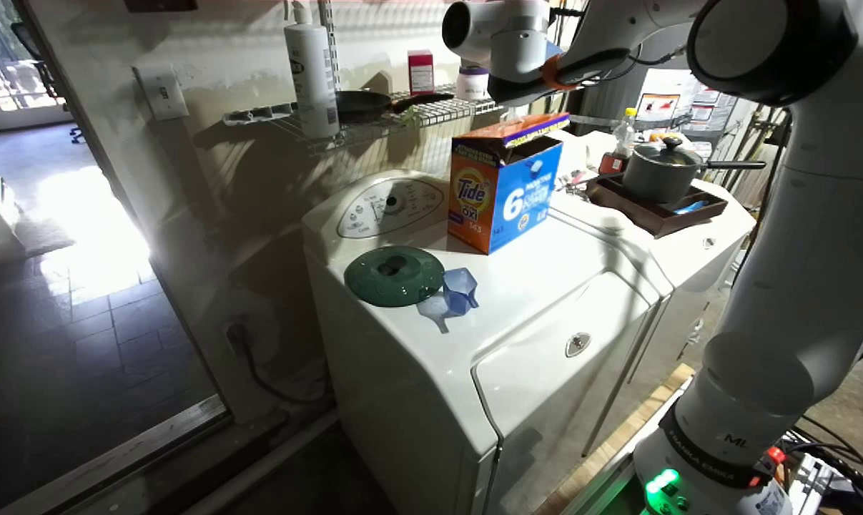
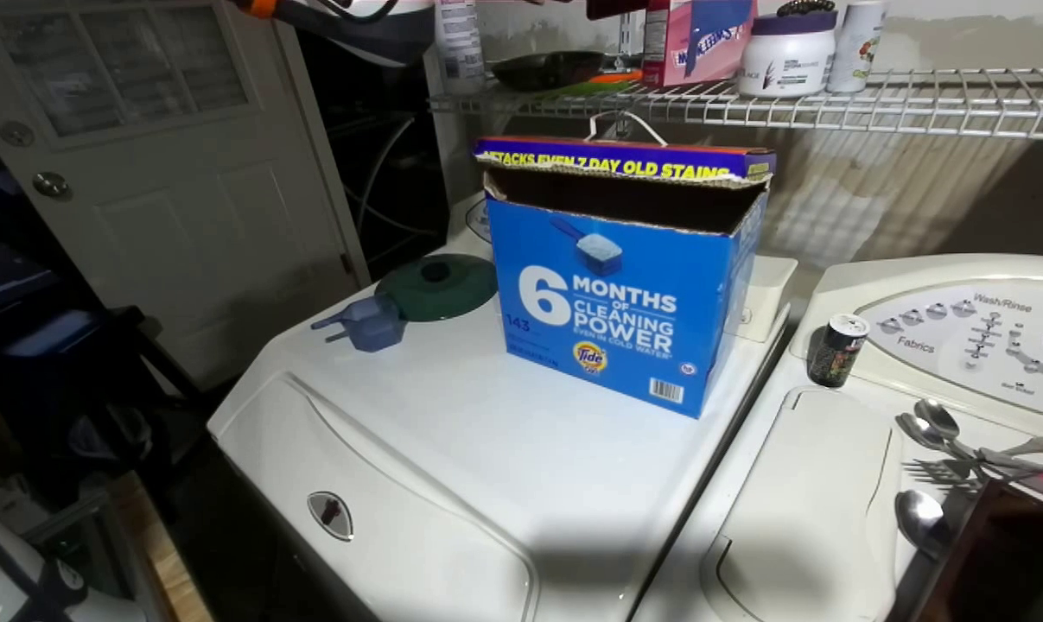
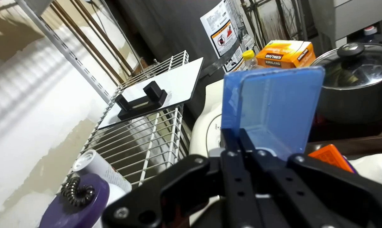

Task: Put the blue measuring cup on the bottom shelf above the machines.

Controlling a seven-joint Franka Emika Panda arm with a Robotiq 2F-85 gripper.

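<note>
The light-blue measuring cup (image 3: 279,110) is in my gripper (image 3: 236,133) in the wrist view. The fingers are shut on one wall of the cup, which is up in the air with its open side showing. The bottom shelf (image 3: 153,142) is the pale wire rack to the left of the cup there; it also shows in both exterior views (image 1: 467,109) (image 2: 918,112). The cup appears beside the shelf, past its edge. The two white machines (image 1: 545,300) (image 2: 815,501) stand below the shelf. My gripper is hidden by the arm or out of frame in the exterior views.
The shelf bears a white bottle (image 1: 309,79), a dark pan (image 2: 547,69), a pink box (image 2: 694,43), a purple-lidded jar (image 3: 77,202), a white can (image 3: 102,167) and a white board (image 3: 178,82). Below are a Tide box (image 2: 607,294), green lid (image 1: 374,275), darker blue cup (image 2: 370,324) and pot (image 1: 656,175).
</note>
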